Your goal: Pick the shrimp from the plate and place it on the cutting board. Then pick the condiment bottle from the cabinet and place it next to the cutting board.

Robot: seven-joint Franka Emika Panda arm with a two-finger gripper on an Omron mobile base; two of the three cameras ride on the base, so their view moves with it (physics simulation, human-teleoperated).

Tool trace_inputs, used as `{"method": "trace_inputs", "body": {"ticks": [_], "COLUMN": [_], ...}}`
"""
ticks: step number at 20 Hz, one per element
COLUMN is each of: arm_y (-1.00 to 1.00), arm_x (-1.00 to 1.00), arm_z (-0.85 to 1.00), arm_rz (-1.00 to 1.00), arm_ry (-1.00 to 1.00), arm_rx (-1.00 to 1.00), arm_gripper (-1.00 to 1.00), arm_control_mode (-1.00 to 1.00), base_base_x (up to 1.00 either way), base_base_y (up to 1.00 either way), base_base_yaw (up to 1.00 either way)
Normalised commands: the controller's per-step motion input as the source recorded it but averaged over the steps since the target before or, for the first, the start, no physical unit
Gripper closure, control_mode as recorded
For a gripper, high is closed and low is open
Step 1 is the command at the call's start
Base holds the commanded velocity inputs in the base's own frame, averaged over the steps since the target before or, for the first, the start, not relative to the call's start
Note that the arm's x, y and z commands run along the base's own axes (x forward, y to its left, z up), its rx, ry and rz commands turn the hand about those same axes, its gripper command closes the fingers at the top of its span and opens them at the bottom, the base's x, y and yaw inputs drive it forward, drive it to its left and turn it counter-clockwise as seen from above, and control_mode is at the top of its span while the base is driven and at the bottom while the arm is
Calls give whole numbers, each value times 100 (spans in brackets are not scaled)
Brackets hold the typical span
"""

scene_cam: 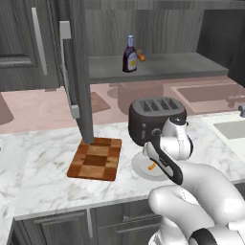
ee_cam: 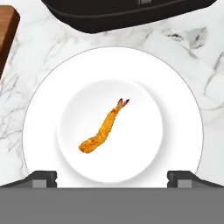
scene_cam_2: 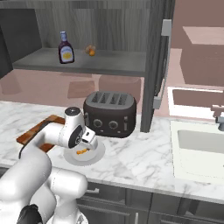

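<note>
The small orange shrimp (ee_cam: 104,128) lies in the middle of the round white plate (ee_cam: 183,96) on the marble counter. My gripper (ee_cam: 111,177) hovers straight above it, open, with one fingertip at each side of the plate's near edge and nothing between them. From the base views the hand (scene_cam: 162,160) hangs over the plate (scene_cam: 139,168), with the shrimp (scene_cam: 151,166) under it. The checkered cutting board (scene_cam: 95,158) lies left of the plate. The condiment bottle (scene_cam: 129,55) stands upright on the shelf of the open cabinet (scene_cam: 167,67).
A dark toaster (scene_cam: 153,117) stands right behind the plate. The open cabinet door (scene_cam: 79,72) with its silver handle hangs over the board's far end. A small orange object (scene_cam: 140,55) sits beside the bottle. A sink (scene_cam_2: 197,148) lies to the right.
</note>
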Motion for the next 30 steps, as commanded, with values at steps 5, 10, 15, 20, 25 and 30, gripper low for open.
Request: {"method": "trace_inputs", "body": {"ticks": [5,10,15,20,25,30], "arm_y": [1,2,3,4,1,0], "arm_x": [8,9,6,4,3,0], "arm_z": [-22,-25,-31,-33,-30,-24], "arm_rz": [-1,-1,-1,-1,0,0], "arm_ry": [0,0,0,0,0,0], "arm_rx": [0,0,0,0,0,0], "arm_gripper": [-100,-100,-100,-100,-100,-100], "arm_control_mode": [-100,-100,-100,-100,-100,-100], "base_base_x": [0,0,0,0,0,0], "base_base_y": [0,0,0,0,0,0], "base_base_yaw": [0,0,0,0,0,0]}}
